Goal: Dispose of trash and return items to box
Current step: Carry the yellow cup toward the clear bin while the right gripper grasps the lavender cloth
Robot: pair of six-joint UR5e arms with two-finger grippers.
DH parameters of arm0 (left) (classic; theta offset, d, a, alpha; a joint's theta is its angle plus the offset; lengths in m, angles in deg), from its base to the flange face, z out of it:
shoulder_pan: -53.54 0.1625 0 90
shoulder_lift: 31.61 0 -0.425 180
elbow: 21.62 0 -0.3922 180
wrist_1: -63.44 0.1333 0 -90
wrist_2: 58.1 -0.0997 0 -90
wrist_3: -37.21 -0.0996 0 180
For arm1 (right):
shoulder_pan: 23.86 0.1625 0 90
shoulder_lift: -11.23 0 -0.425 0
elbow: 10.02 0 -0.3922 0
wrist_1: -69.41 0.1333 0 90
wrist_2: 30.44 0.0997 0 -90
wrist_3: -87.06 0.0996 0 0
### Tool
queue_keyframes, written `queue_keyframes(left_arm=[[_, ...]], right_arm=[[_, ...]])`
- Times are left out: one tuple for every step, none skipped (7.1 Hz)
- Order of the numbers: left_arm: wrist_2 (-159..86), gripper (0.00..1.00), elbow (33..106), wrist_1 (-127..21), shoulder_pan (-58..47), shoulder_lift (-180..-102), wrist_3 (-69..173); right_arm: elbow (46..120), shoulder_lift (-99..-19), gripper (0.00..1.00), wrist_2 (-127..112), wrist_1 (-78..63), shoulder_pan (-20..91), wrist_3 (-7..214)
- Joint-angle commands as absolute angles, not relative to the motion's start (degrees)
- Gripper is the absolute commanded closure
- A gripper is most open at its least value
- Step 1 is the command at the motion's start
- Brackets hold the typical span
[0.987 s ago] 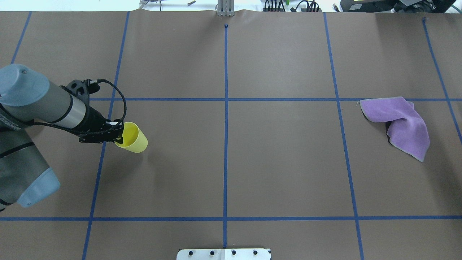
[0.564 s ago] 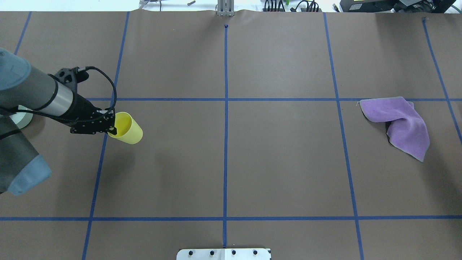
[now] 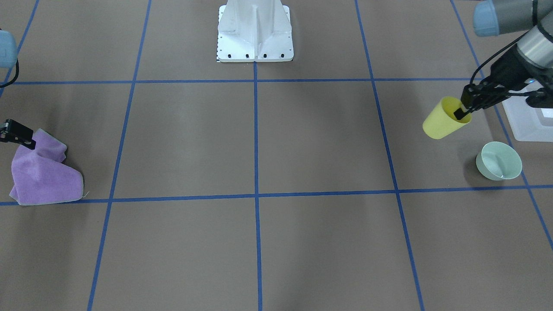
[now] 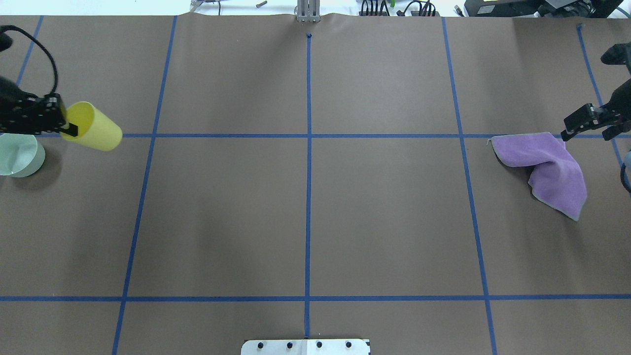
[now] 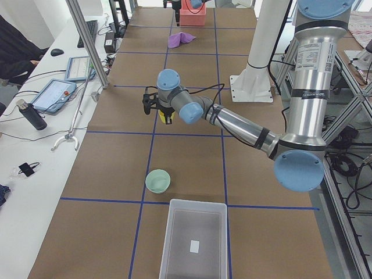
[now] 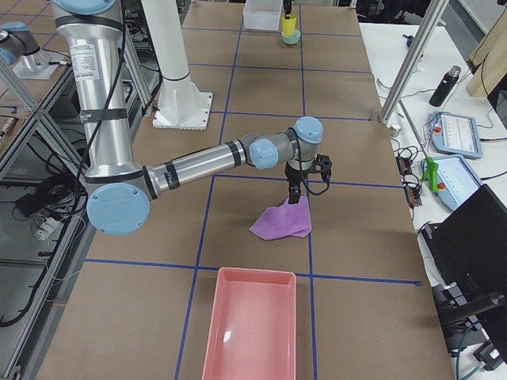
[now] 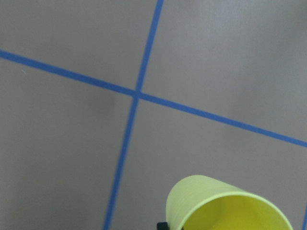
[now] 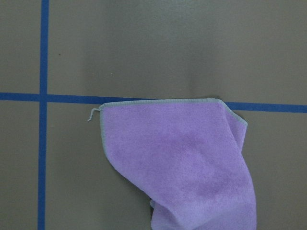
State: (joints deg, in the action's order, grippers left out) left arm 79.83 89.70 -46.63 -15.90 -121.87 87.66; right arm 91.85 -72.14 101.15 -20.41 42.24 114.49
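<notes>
The overhead view cut off at its left edge, catching only part of the mint bowl [image 4: 17, 155] and none of the box. The front-facing view showed the box [image 3: 529, 125] at its right edge, with the whole bowl just below it. My left gripper [image 4: 68, 129] was clamped on the rim of the yellow cup [image 4: 96, 131], one finger inside the mouth, at the overhead's upper left. The cup's long axis ran nearly left-right there, mouth to the left, base to the right and slightly down. My right gripper [image 4: 591, 122] hung at the upper right corner of the purple cloth [image 4: 547, 165]; its jaws were fully open.
</notes>
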Motion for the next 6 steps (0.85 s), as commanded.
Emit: queue_keyframes(left_arm=[[80.1, 1.0, 88.3, -46.1, -26.0, -114.3, 66.3], [80.1, 1.0, 86.8, -42.9, -31.0, -114.1, 57.8], [79.7, 1.0, 86.0, -38.2, -34.5, -114.1, 49.2], [79.3, 1.0, 84.7, -35.2, -37.9, -114.2, 42.9], [79.3, 1.0, 82.9, -34.9, -41.0, -114.5, 38.7], [79.3, 1.0, 81.7, -34.2, -43.5, -114.5, 35.1]], right_arm=[[91.7, -71.6, 0.0, 98.7, -20.4, 39.3, 115.0], [91.2, -71.6, 0.0, 95.6, -20.4, 38.4, 115.0], [89.1, -71.5, 0.0, 93.2, -20.4, 37.8, 114.8], [86.5, -70.4, 0.0, 91.6, -20.4, 37.3, 114.7], [84.5, -69.5, 0.0, 91.1, -19.5, 36.4, 114.7], [81.2, -69.4, 0.0, 91.1, -16.7, 35.9, 114.6]])
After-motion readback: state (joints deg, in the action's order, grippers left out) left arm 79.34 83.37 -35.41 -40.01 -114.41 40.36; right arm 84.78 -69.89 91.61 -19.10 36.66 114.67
